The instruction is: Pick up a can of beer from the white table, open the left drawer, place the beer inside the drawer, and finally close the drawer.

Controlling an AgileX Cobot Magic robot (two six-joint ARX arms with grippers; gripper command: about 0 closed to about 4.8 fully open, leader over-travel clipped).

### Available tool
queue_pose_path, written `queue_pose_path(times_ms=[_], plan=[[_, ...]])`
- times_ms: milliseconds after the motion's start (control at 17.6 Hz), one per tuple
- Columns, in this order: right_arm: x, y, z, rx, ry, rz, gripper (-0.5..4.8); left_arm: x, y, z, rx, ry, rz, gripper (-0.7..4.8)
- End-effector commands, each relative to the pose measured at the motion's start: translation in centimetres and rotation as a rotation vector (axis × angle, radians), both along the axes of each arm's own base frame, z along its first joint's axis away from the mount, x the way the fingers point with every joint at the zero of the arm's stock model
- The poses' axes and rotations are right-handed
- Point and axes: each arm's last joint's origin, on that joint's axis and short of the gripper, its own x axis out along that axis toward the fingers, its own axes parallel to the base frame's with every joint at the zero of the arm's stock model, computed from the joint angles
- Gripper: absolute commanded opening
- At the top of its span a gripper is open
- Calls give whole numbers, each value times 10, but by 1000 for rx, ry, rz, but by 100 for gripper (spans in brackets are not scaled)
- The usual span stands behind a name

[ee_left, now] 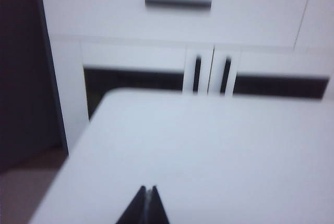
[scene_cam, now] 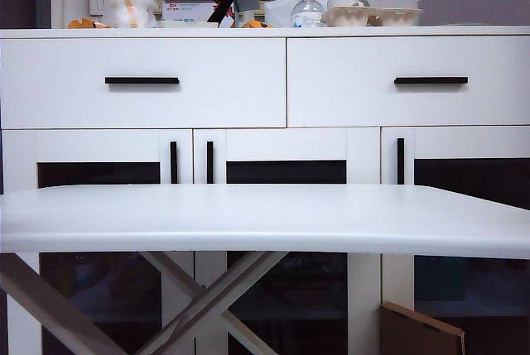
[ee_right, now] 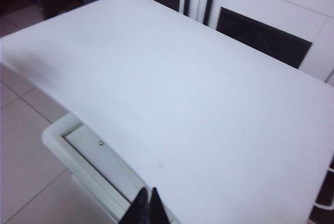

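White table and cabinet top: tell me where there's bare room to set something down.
The white table shows bare from edge to edge; both shut grippers, left gripper and right gripper, hang over its near side. The cabinet top is crowded around the pump bottle.

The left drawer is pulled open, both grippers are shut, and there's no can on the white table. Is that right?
Not quite. The left drawer is closed, its front flush with the twin drawer beside it, as the exterior view shows. The rest holds: the left gripper and right gripper are both shut above the white table, and no can shows on it.
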Motion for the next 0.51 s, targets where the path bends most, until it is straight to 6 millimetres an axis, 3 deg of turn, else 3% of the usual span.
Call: queue_pose_path(times_ms=[57,284,511], plan=[[0,0,1,9,-9,-2,0,5,4,-12,5,-8,38,-6],[0,0,2,11,-11,-2,0,12,5,-24,11,-142,29,-6],[0,0,2,10,-9,-1,0,13,8,-38,9,4,136,-6]])
